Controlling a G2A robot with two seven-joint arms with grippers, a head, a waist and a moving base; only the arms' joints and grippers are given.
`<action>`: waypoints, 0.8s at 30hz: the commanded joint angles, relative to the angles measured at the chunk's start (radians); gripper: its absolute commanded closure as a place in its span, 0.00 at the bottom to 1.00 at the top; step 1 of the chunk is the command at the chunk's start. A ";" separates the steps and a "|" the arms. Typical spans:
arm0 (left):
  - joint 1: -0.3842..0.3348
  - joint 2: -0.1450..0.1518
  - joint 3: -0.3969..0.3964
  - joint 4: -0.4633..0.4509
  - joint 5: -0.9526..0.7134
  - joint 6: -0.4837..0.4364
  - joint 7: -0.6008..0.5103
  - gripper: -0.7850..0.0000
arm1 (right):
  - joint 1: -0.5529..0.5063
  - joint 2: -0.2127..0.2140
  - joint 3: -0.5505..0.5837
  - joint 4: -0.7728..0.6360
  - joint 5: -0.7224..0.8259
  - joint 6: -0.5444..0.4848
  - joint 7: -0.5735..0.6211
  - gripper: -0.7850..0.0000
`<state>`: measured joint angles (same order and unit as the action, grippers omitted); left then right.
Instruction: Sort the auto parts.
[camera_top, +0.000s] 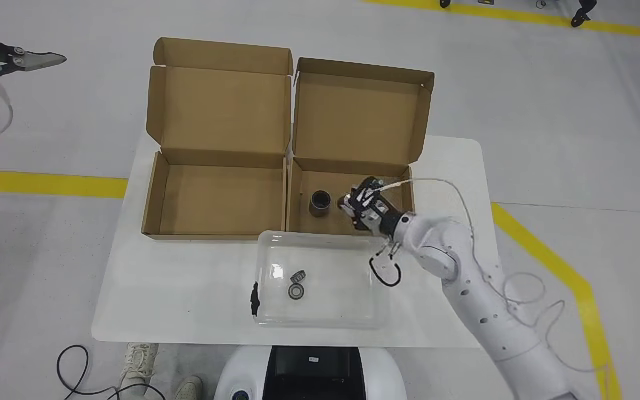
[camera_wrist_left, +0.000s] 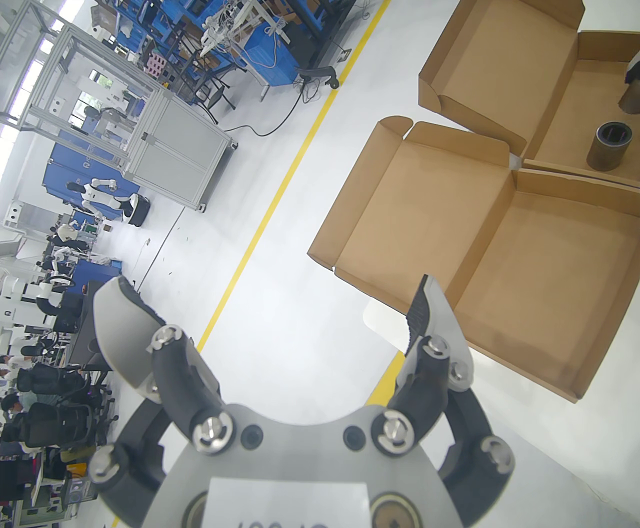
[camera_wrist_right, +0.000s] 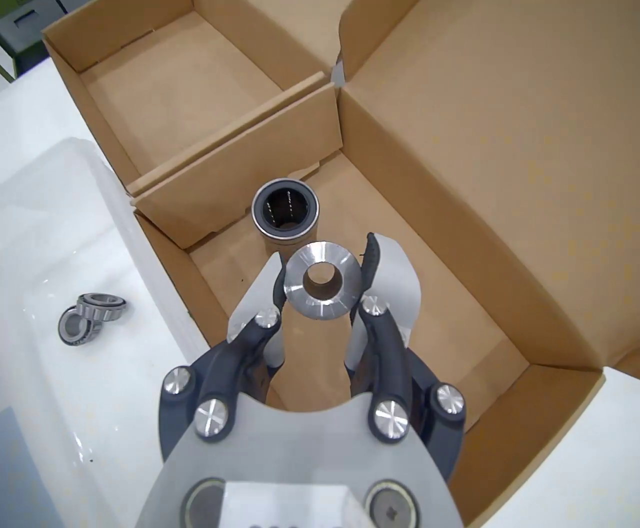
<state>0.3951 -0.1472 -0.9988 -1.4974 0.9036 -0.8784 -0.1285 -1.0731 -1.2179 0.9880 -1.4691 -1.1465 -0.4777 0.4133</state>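
While the left pincer (camera_wrist_left: 272, 290) hangs wide open and empty, the right pincer (camera_wrist_right: 324, 267) is clamped on a steel bushing (camera_wrist_right: 322, 306) above the right-hand cardboard box (camera_wrist_right: 450, 200) on the counter (camera_top: 455, 180), just beside an upright cylindrical bearing (camera_wrist_right: 285, 207) standing on the box floor

The top camera looks straight down on the white table (camera_top: 180, 290) from high up. The right wrist camera peers close into the right box (camera_wrist_right: 450, 175). The left one (off past the table's edge) slants across the left box (camera_wrist_left: 525, 280) toward that same right box.
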 joint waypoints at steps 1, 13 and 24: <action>0.000 0.000 0.000 0.000 0.000 0.000 0.000 0.00 | 0.015 -0.004 -0.011 0.016 0.004 0.008 0.024 1.00; 0.000 0.000 0.000 0.000 0.000 0.000 0.000 0.00 | 0.104 -0.032 -0.066 0.095 0.040 0.081 0.158 1.00; 0.000 0.000 0.000 0.000 0.000 0.000 0.000 0.00 | 0.172 -0.058 -0.116 0.177 0.065 0.108 0.224 0.78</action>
<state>0.3951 -0.1472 -0.9988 -1.4974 0.9036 -0.8784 -0.1285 -0.9054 -1.2741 0.8750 -1.2964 -1.0811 -0.3747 0.6322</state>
